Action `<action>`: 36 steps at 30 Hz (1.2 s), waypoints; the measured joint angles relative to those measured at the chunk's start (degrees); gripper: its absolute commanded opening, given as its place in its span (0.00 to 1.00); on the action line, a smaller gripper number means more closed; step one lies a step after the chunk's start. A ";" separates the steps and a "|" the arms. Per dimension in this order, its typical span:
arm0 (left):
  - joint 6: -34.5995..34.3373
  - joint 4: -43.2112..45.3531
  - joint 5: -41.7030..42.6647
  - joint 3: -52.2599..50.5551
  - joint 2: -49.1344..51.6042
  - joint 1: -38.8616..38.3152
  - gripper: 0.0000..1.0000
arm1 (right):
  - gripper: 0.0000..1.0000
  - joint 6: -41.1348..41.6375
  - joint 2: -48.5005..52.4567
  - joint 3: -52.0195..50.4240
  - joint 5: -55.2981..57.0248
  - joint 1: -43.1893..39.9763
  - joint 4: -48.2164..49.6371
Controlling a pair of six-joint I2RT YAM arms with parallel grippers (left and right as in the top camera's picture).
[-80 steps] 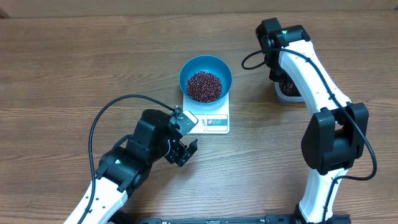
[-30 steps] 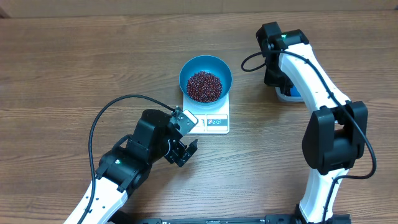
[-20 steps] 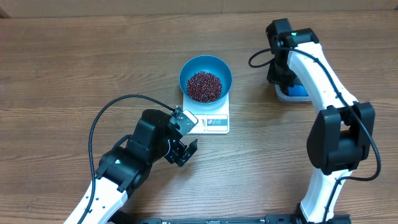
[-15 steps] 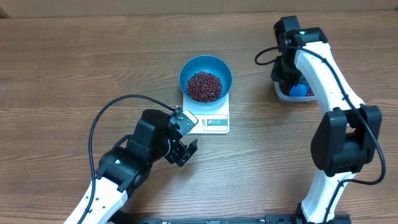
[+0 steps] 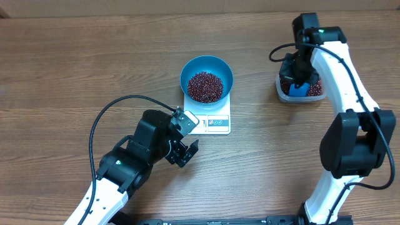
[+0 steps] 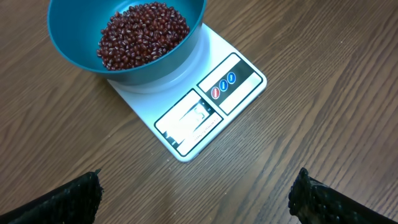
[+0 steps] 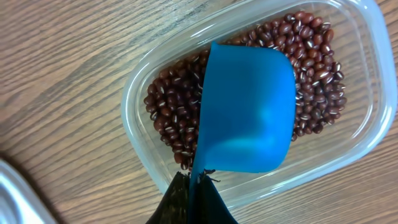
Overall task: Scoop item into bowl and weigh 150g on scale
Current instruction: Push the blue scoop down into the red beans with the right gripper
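Note:
A bright blue bowl (image 5: pixel 207 76) (image 6: pixel 74 50) holding a heap of red-brown beans (image 5: pixel 205 86) (image 6: pixel 143 34) stands on the white scale (image 5: pixel 215 123) (image 6: pixel 205 106). My left gripper (image 5: pixel 185 152) (image 6: pixel 196 196) hovers open just in front of the scale, nothing between its fingers. My right gripper (image 5: pixel 299 74) (image 7: pixel 196 186) is shut on the handle of a small blue scoop (image 7: pixel 249 115) (image 5: pixel 299 89), held over a clear plastic tub (image 5: pixel 301 89) (image 7: pixel 367 106) of more beans (image 7: pixel 174 106). The scoop's inside looks empty.
The tub sits at the far right of the wooden table (image 5: pixel 75 69). A black cable (image 5: pixel 112 107) loops from the left arm. The right arm (image 5: pixel 340 81) arches over the table's right side.
My right gripper has turned, carrying the scoop with it, and the tub of beans is still beneath it. The left arm, bowl and scale have not moved.

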 measured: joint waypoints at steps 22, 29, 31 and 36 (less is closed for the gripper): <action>-0.02 0.00 0.00 0.00 0.00 0.00 1.00 | 0.04 -10.03 -0.57 0.00 -13.40 -7.87 -1.14; 0.00 0.00 0.00 0.00 0.00 0.00 1.00 | 0.04 -13.73 -0.59 0.00 -15.74 -9.40 -1.77; -0.02 0.00 0.00 0.00 0.00 0.00 1.00 | 0.04 -14.56 -0.59 0.00 -16.48 -9.84 -2.05; -0.02 0.00 0.00 0.00 0.00 0.00 1.00 | 0.04 -15.52 -0.59 0.00 -19.45 -11.96 -2.75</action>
